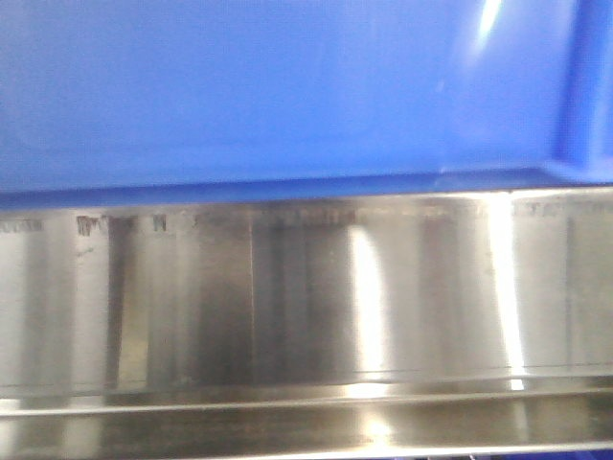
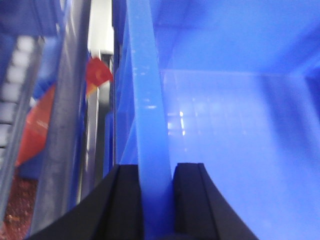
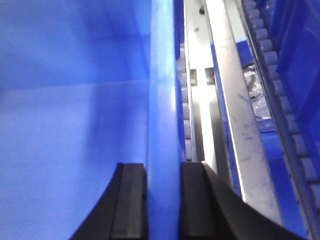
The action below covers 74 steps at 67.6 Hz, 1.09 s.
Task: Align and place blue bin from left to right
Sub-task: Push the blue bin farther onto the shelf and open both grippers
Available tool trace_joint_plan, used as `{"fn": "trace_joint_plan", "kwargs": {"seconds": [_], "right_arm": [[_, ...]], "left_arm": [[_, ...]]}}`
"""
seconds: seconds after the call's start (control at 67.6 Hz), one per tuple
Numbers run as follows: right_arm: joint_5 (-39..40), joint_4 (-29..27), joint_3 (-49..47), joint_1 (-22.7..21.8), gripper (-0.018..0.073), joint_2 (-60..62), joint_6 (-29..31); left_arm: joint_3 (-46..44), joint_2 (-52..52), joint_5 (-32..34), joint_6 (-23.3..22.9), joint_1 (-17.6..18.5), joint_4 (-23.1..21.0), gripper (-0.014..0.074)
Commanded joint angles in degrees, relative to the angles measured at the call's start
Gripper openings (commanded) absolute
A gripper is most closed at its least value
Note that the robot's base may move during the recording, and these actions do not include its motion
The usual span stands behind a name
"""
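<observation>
The blue bin (image 1: 287, 86) fills the top of the front view, its flat wall close to the camera above a steel panel. In the left wrist view my left gripper (image 2: 156, 170) is shut on the bin's left rim (image 2: 147, 100), one black finger on each side of the wall. The bin's smooth inside (image 2: 235, 130) spreads to the right. My right gripper (image 3: 163, 170) is shut on the right rim (image 3: 162, 90) in the right wrist view, with the bin's inside (image 3: 70, 125) to its left.
A brushed steel panel (image 1: 306, 297) with a ledge runs under the bin. Steel rails and rollers (image 3: 225, 110) lie right of the bin, with another blue crate (image 3: 300, 60) beyond. Left of the bin stand a grey post (image 2: 67, 125) and red items (image 2: 97, 72).
</observation>
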<state>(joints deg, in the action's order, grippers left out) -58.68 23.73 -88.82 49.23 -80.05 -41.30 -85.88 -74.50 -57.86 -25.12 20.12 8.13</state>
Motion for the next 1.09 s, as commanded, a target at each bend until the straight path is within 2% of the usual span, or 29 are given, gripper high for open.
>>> {"fn": "trace_joint_plan", "kwargs": {"seconds": [0.0,0.104,0.222,0.4,0.503,1.08], "right_arm": [[6.4,-2.6,-2.0,-0.6,-0.0081,-1.4,3.3],[6.4,-2.9,-2.0,-1.8,-0.0081,-2.8,3.3],[7.3,-5.7,-2.0,-3.5,-0.0081,-4.1,4.0],[8.6,-5.8,-2.0,-5.2,-0.0081,-4.7,5.4],[8.6,-5.8,-2.6,-5.2,-0.0081,-4.7,7.0],[12.1,-5.9,-3.1,-5.2,-0.0081,-6.1,7.0]], "left_arm": [[-1.2,-0.7,6.6,3.0,0.0,-5.8,-0.0111],[-1.5,-2.6,7.9,3.9,0.0,-5.8,-0.0111],[-3.8,-5.4,7.9,4.0,0.0,-5.8,-0.0111],[-7.9,-8.6,6.6,4.0,0.0,-5.8,-0.0111],[-8.3,-8.9,6.5,4.0,0.0,-5.8,-0.0111],[-8.3,-9.9,5.3,4.0,0.0,-2.5,-0.0111]]}}
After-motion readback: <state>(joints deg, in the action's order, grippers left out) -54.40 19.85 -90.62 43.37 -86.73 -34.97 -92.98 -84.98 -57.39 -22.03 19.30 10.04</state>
